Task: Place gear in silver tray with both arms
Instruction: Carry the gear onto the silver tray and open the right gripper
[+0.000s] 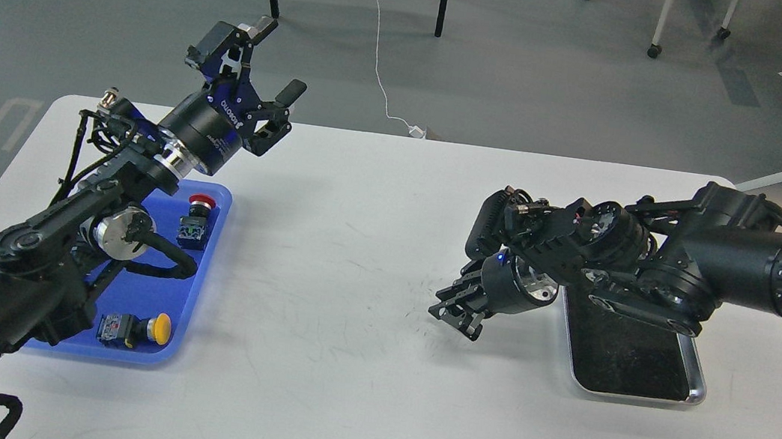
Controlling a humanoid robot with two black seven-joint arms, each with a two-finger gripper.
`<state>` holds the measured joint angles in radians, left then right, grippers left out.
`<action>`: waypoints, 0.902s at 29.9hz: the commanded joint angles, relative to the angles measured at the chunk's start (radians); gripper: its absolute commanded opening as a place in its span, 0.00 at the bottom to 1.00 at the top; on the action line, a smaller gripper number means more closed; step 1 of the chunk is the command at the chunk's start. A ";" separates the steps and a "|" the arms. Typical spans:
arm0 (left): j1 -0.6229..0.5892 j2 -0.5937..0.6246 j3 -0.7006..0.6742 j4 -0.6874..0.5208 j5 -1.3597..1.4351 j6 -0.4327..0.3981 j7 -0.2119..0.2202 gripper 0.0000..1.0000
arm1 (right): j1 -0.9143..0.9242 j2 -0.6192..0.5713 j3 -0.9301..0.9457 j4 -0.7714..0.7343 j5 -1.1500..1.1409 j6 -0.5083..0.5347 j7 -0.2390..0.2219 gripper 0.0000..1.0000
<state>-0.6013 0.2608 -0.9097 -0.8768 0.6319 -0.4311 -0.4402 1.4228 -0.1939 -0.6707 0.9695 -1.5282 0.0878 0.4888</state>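
My left gripper (pixel 272 64) is raised above the far edge of the white table (pixel 342 364), at about ten o'clock in the head view, its two fingers spread wide with nothing between them. My right gripper (pixel 456 311) hangs low over bare tabletop near the centre, pointing toward eight o'clock; it is dark and seen at an angle, so I cannot make out the gear that its nearly closed fingers hold. The rectangular shiny silver tray with rounded corners and black inner surface (pixel 696 381) lies at four o'clock, just behind that gripper and partly covered by my right forearm; the part I can see looks empty. The blue plastic tray (pixel 208 256) at eight o'clock, under my left arm, holds a red-capped push button (pixel 200 206) and a yellow-capped push button (pixel 157 328). I cannot make out a gear anywhere; my right gripper hides it. I judge the task well under way: my right gripper is carrying the gear low toward the silver tray, and next I must lower it in.
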 commanded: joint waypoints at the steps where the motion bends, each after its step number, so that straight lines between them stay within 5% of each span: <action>1: 0.000 -0.002 0.000 -0.001 0.000 0.000 0.000 0.98 | 0.037 -0.094 0.023 0.037 0.000 0.001 0.000 0.17; 11: 0.006 -0.011 0.002 -0.001 0.002 -0.008 0.000 0.98 | 0.022 -0.427 -0.006 0.126 -0.032 0.007 0.000 0.17; 19: 0.008 -0.025 0.003 -0.001 0.003 -0.008 0.002 0.98 | -0.065 -0.556 -0.004 0.172 -0.102 0.007 0.000 0.18; 27: 0.009 -0.031 0.002 -0.001 0.003 -0.008 0.002 0.98 | -0.120 -0.564 0.000 0.172 -0.102 0.007 0.000 0.21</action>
<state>-0.5923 0.2305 -0.9066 -0.8776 0.6350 -0.4401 -0.4388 1.3182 -0.7585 -0.6738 1.1458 -1.6304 0.0951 0.4888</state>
